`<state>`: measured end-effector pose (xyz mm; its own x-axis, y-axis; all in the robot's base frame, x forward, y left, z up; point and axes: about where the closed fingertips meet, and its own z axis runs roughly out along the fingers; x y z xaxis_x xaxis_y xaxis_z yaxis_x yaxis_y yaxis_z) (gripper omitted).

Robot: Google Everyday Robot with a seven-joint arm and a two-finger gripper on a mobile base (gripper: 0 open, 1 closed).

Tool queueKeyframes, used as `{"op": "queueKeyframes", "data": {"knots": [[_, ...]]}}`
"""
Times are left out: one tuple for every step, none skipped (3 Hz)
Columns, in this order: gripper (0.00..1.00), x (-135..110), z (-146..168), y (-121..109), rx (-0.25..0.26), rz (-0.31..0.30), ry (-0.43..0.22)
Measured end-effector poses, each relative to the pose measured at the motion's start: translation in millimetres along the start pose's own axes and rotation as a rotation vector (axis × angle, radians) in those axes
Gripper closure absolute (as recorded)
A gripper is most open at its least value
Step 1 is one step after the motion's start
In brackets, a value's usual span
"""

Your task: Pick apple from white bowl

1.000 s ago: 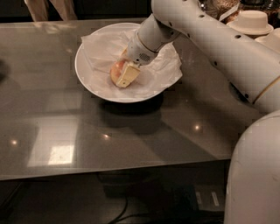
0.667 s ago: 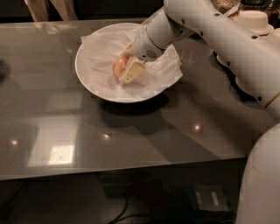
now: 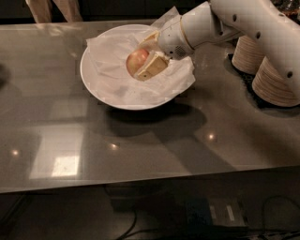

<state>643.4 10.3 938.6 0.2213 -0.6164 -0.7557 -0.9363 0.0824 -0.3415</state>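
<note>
The apple, yellow-orange with a red blush, sits between the two tan fingers of my gripper. The gripper reaches in from the upper right and is shut on the apple. It holds the apple over the middle of the white bowl, just above the crumpled white paper that lines it. The bowl stands on the grey table, towards its far side. The underside of the apple is hidden by the lower finger.
Stacks of tan paper bowls stand on a dark mat at the right, under my arm. A person's legs show beyond the far edge. The table's front edge runs across the lower part of the view.
The gripper has moved slightly up and away with the apple between its fingers, and the arm has risen, uncovering the paper bowl stacks on the right.
</note>
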Motion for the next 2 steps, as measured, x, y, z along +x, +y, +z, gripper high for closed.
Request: {"op": "queueKeyframes", "data": {"knots": [[1.0, -9, -32, 9, -0.006, 0.073, -0.078], [1.0, -26, -57, 18, -0.07, 0.1, -0.195]]}}
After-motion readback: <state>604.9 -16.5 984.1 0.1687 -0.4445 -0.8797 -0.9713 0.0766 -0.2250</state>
